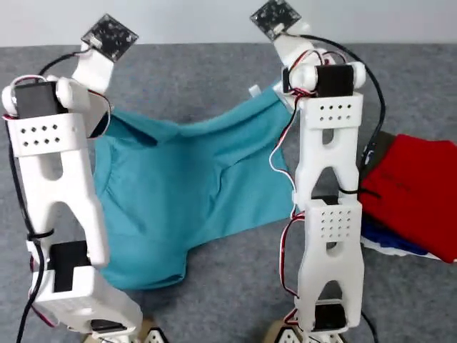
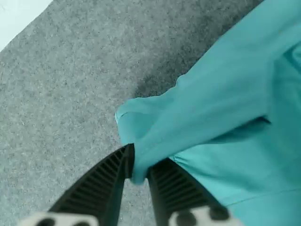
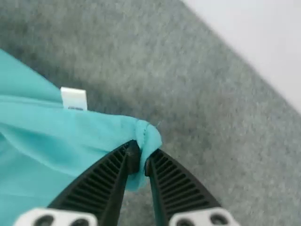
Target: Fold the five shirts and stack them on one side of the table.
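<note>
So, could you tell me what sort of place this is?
Likely a robotics lab bench: grey carpeted table, left claw and right claw pinching one teal shirt, folded shirts stacked aside.

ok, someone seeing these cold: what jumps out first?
The teal shirt is spread over the middle of the grey table. The left gripper pinches one edge of it, and the right gripper pinches another edge near the shirt's white label. At the table's side, a red shirt tops a small pile of clothes.
</note>
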You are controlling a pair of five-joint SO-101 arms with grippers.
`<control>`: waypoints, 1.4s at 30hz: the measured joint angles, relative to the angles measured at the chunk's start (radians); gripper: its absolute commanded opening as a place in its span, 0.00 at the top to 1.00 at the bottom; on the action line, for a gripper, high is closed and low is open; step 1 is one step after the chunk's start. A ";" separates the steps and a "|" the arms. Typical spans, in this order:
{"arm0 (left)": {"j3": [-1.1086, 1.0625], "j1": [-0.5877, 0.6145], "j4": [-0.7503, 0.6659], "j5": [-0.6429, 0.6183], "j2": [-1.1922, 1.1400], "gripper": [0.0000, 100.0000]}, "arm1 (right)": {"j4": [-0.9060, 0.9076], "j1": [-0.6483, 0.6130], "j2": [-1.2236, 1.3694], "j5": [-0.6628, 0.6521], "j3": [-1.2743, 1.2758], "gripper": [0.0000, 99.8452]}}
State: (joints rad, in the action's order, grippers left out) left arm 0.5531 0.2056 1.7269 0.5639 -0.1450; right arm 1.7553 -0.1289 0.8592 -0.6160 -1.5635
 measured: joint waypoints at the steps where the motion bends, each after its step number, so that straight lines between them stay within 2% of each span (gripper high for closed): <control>1: 0.000 0.008 0.000 0.003 0.000 1.00 | 0.000 0.005 0.000 -0.005 0.000 0.99; 5: 0.005 0.034 0.002 0.005 0.000 1.00 | 0.000 0.006 0.000 -0.012 0.000 0.99; 10: 0.133 0.041 0.002 -0.032 0.086 1.00 | 0.000 0.009 -0.041 -0.012 -0.068 0.99; 17: 0.422 0.012 0.002 -0.124 0.245 1.00 | 0.002 0.012 -0.331 -0.014 -0.071 0.99; 24: 0.695 0.009 -0.094 -0.180 0.279 1.00 | 0.002 0.012 -0.629 -0.014 -0.072 0.99; 29: 0.850 0.005 -0.160 -0.181 0.290 1.00 | 0.002 0.020 -0.801 -0.014 -0.072 0.99; 36: 0.962 0.005 -0.232 -0.097 0.293 1.00 | 0.002 0.123 -0.953 -0.014 -0.063 0.99; 42: 0.980 0.005 -0.233 -0.075 0.351 1.00 | 0.002 0.175 -1.162 -0.044 0.133 0.99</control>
State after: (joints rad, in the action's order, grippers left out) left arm 1.5336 0.2102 1.4937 0.4887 0.2064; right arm 1.7568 0.0460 -0.3023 -0.6605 -1.4300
